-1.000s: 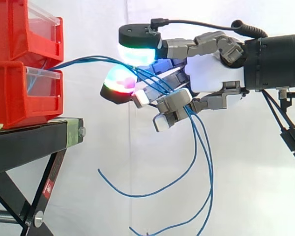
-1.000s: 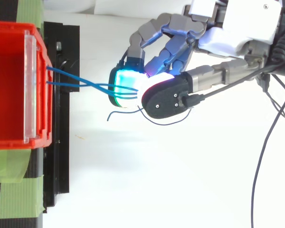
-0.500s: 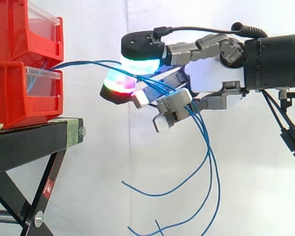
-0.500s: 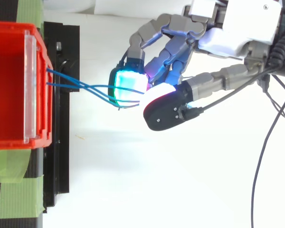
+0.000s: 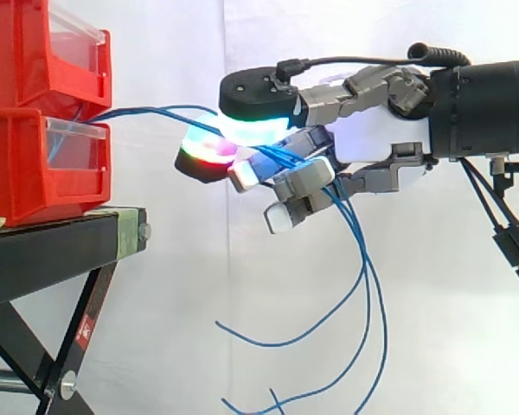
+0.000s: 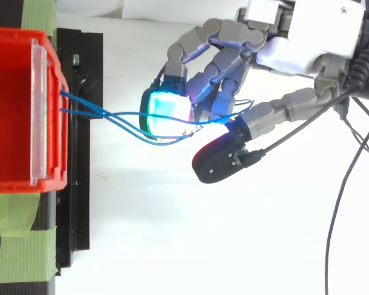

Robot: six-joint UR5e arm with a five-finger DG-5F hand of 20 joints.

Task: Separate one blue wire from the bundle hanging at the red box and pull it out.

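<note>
My robot hand [image 5: 363, 143] reaches in from the right, level with the lower red box [image 5: 35, 164]. Its thumb is swung aside from the other glowing fingertip [image 5: 206, 154], and several blue wires [image 5: 156, 110] run between the two, so I am gripping more than one strand, not a single one; the other fingers are curled beneath, with the wires threading among them.

The wires leave the front of the box, arc across open air to my grip, then pass behind the fingers and hang in long loops, loose ends far below.

I judge the step in hand to be the separating itself, not yet done; the next move calls for working the pads until only one strand is pinched and the rest slip free, and only then drawing back to the right, away from the box.

Around the work: a second red box [image 5: 35, 52] stacked on top; a black stand [image 5: 52, 251] under both; green tape [image 6: 18, 258] on the stand; a white curtain [image 5: 156, 328] behind.

In the way: seen from above, the strands cross one another just before my fingertips; they could snag or come out together.
</note>
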